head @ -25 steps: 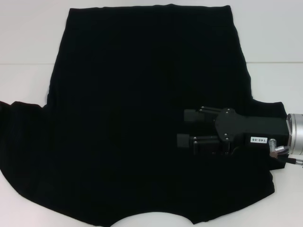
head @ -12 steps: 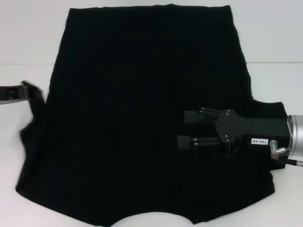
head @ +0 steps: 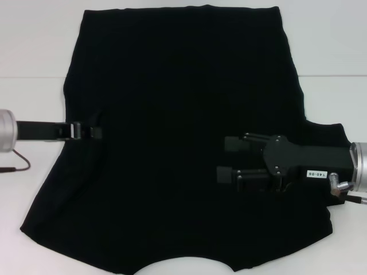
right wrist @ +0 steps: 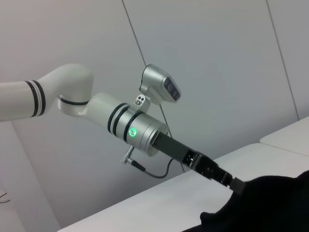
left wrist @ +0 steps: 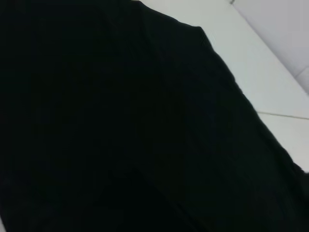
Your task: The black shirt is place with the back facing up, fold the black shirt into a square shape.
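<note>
Soft matte black shirt is spread flat; its left edge is pinched by left gripper. Right gripper is held apart above it.

Black end effector, silver wrist cuff, white arm; green light

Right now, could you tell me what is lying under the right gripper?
Under the right gripper there is only the black shirt, spread flat on the white table. Whatever lies beneath the fabric there is covered.
</note>
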Robot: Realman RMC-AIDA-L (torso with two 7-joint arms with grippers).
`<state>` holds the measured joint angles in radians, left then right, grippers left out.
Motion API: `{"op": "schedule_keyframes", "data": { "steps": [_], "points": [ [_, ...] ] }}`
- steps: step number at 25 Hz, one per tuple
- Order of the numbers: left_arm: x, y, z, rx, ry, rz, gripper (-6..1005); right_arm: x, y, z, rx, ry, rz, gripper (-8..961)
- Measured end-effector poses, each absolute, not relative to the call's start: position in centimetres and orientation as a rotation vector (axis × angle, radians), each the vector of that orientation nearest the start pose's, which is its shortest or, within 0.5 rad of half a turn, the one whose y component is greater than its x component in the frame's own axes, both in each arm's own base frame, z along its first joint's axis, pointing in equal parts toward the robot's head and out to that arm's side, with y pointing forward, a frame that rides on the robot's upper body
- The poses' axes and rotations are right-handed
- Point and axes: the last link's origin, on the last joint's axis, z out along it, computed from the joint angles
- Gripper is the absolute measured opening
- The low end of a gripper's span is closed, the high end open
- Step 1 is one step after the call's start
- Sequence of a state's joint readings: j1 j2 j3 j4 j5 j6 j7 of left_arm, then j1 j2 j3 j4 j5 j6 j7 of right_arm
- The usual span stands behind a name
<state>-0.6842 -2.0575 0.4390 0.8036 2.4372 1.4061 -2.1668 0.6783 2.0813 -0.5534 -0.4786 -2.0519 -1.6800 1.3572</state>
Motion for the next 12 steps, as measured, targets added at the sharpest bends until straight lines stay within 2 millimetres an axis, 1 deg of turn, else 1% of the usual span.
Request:
{"op": "schedule_keyframes", "data": {
  "steps": [4, 8, 12],
  "points": [
    [-27.1, 38.2, 3.6, -2.330, -1.496, -0.465, 17, 21.9, 33.9, -1.6, -2.815, 0.620, 0.968, 915],
    [-26.3, 37.9, 2.7, -2.410, -1.456, -0.467, 32, 22.0, 34.3, -1.0, -2.788, 0.643, 0.979, 912],
    [-25.7, 37.6, 2.1, -2.471, -1.432, -0.446, 199, 22.3, 34.6, -0.4, -2.778, 0.672, 0.967, 909]
  ]
}}
